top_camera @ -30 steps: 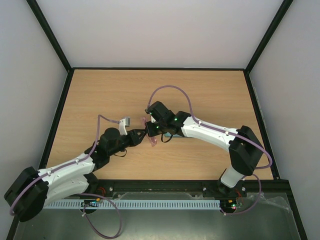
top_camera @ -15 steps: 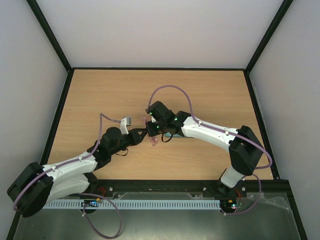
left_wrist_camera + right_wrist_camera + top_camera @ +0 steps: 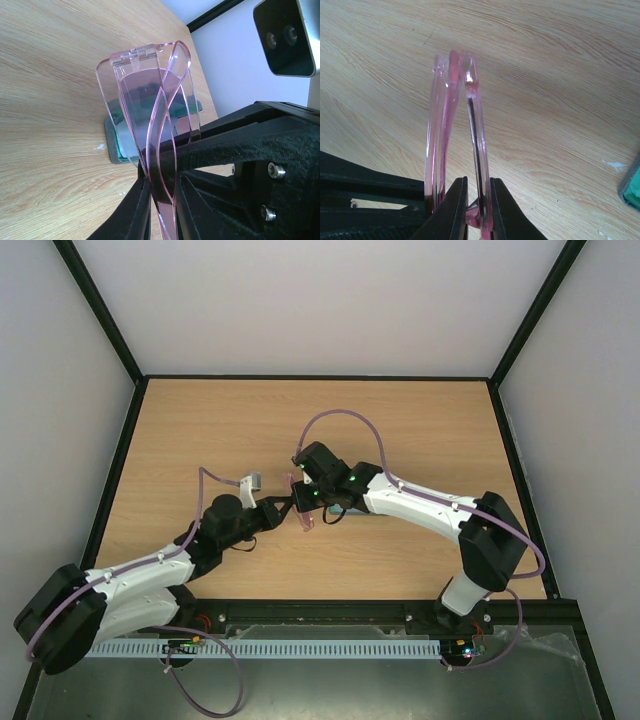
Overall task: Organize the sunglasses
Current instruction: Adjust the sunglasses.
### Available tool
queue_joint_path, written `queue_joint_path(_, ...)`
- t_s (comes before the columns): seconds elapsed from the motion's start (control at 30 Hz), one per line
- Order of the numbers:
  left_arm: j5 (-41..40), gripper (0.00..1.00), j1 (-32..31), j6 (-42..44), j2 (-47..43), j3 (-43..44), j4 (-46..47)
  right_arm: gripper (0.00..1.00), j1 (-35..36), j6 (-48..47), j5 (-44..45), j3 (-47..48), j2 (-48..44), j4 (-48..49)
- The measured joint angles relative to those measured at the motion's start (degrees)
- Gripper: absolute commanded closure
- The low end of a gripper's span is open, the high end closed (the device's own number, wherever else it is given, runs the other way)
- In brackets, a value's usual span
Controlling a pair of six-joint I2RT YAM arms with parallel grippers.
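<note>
Sunglasses [image 3: 150, 95] pinched from two sides.
I saw the left gripper [image 3: 161, 192] and the right gripper [image 3: 477, 189] each clamped on the folded pink frame, holding it above the middle of the wooden table [image 3: 420, 430], near a grey case [image 3: 113, 150].

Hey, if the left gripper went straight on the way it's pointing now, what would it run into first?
The left gripper is shut on the sunglasses. Straight past them it would likely hit the right gripper, which is clamped on the same pair from the opposite side, though depth is unclear.
</note>
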Motion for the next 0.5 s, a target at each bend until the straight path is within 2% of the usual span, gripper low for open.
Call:
queue_joint_path(0.17,-0.3,0.83,0.0,0.0,-1.0,-0.2,0.0,0.99,0.0,0.2,-0.2,0.0,-0.6,0.1)
queue_joint_path(0.3,-0.6,0.81,0.0,0.3,-2.1,-0.3,-0.7,0.98,0.0,0.4,-1.1,0.0,-0.8,0.3)
queue_joint_path(0.5,-1.0,0.89,0.0,0.3,-3.0,-0.3,-1.7,0.98,0.0,0.9,-1.8,0.0,-0.8,0.5)
